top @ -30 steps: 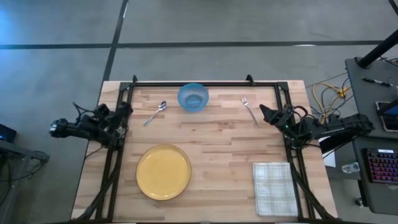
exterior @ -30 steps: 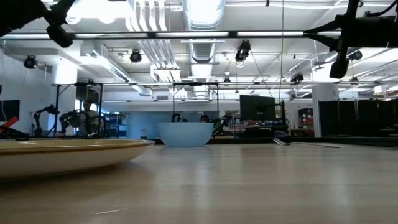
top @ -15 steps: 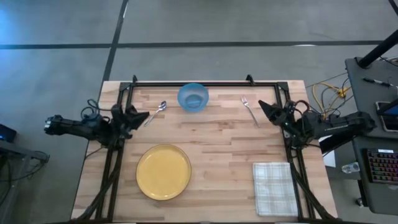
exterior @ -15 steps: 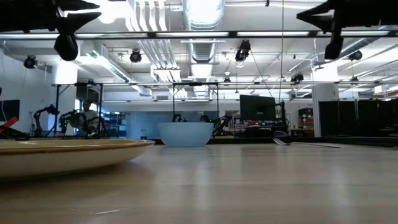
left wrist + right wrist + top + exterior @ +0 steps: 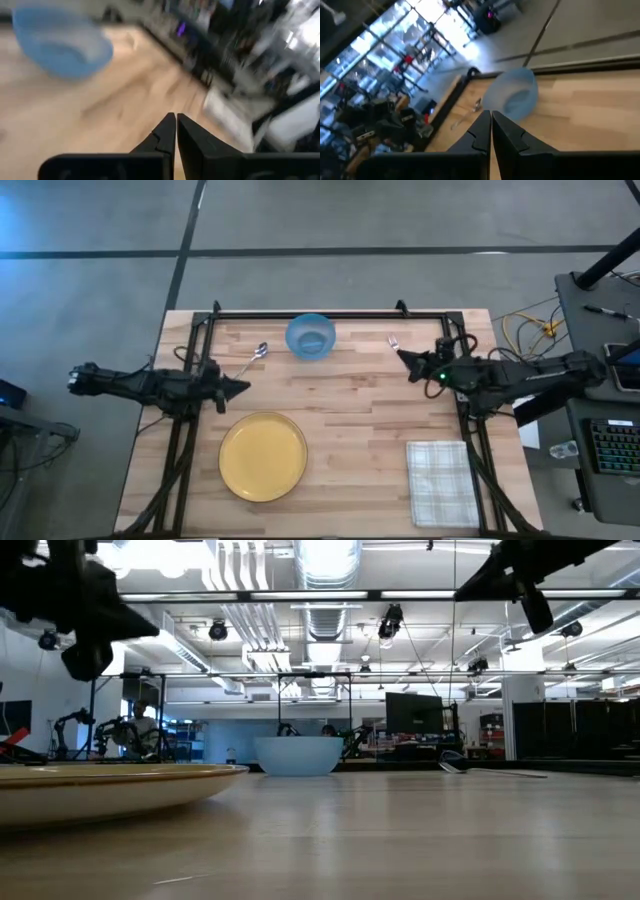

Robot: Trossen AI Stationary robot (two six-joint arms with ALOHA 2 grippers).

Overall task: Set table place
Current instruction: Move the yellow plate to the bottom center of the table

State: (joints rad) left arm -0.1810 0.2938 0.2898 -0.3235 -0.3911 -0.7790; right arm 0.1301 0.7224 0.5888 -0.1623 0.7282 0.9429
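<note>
On the table [image 5: 340, 410] lie a yellow plate [image 5: 263, 456] at the near left, a blue bowl [image 5: 310, 336] at the far middle, a spoon [image 5: 251, 361] left of the bowl, a fork [image 5: 391, 339] right of it and a checked napkin [image 5: 440, 482] at the near right. My left gripper [image 5: 243, 387] hangs shut above the wood between spoon and plate, holding nothing. My right gripper [image 5: 400, 356] hangs shut above the fork's handle and hides most of it. In the wrist views both pairs of fingers [image 5: 175, 120] [image 5: 490, 117] meet with nothing between them.
Black metal rails [image 5: 330, 313] frame the tabletop along its far and side edges. A desk with cables and a keyboard [image 5: 610, 445] stands off the table's right. Bare wood lies between the plate and the napkin.
My left gripper has shut and swung from the left rail out over the table, toward its right and near edges, ending between spoon and plate. My right gripper, shut throughout, has moved toward the table's left and now covers the fork's handle.
</note>
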